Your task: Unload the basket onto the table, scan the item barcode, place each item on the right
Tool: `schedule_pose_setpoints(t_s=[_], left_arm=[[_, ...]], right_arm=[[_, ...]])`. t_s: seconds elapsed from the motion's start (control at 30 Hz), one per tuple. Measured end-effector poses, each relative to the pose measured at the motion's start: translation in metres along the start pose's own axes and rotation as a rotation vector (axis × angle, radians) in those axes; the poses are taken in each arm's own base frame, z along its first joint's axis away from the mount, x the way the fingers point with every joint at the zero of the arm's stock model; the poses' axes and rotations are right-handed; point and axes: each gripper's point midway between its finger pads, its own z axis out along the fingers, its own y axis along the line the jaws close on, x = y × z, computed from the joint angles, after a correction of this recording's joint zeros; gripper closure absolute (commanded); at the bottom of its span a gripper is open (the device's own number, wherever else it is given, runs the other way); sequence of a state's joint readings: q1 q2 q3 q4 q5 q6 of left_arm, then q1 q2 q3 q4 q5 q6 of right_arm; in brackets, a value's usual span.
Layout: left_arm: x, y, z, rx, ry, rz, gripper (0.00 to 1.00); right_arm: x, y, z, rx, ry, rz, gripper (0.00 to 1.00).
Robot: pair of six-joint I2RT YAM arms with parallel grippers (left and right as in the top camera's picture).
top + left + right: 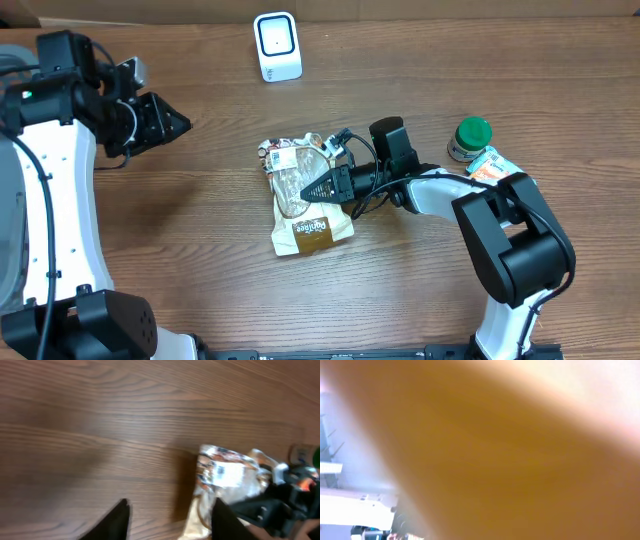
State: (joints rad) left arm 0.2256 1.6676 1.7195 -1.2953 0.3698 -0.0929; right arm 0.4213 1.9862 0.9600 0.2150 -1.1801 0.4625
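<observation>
The item is a crumpled clear snack bag (290, 195) with a brown label at its near end and a white sticker at its far end, held up over mid-table. It also shows at the right of the left wrist view, bag (225, 474). My right gripper (320, 187) holds the bag, its jaws drawn to a shut point on the film. Its own camera sees mostly an orange-brown blur. My left gripper (172, 122) hangs at the far left, well away from the bag, open and empty, as gripper (170, 521) confirms. A white barcode scanner (277, 46) stands at the back.
A green-lidded jar (470, 137) and an orange-and-white packet (492, 165) sit by the right arm's elbow. Bare wood table (200, 230) stretches between the left gripper and the bag. The right arm's black wrist (272, 505) crosses the bag.
</observation>
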Motion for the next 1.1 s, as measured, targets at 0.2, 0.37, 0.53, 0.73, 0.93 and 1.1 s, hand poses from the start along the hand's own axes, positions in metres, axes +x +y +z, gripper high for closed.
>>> schedule_pose_setpoints(t_s=[0.2,0.37,0.53,0.73,0.93,1.1], left_arm=[[-0.001,0.010,0.000,-0.055,-0.006,0.003,0.16],[-0.001,0.013,-0.001,-0.073,-0.008,0.006,0.00],[-0.002,0.014,-0.001,-0.079,-0.009,0.007,0.00],[-0.002,0.014,-0.001,-0.080,-0.009,0.007,0.01],[-0.002,0.015,-0.001,-0.083,-0.009,0.006,0.01],[-0.002,0.015,-0.001,-0.086,-0.009,0.007,0.00]], right_arm=[[0.004,0.016,-0.005,-0.020,0.019,-0.038,0.96],[0.008,0.014,-0.006,-0.011,0.029,-0.041,0.96],[0.008,0.013,-0.007,-0.009,0.026,-0.046,0.96],[0.005,0.011,-0.012,-0.005,0.016,-0.035,0.96],[-0.007,0.024,-0.014,-0.012,0.026,0.000,0.96],[-0.030,0.047,-0.017,-0.024,0.028,-0.017,0.96]])
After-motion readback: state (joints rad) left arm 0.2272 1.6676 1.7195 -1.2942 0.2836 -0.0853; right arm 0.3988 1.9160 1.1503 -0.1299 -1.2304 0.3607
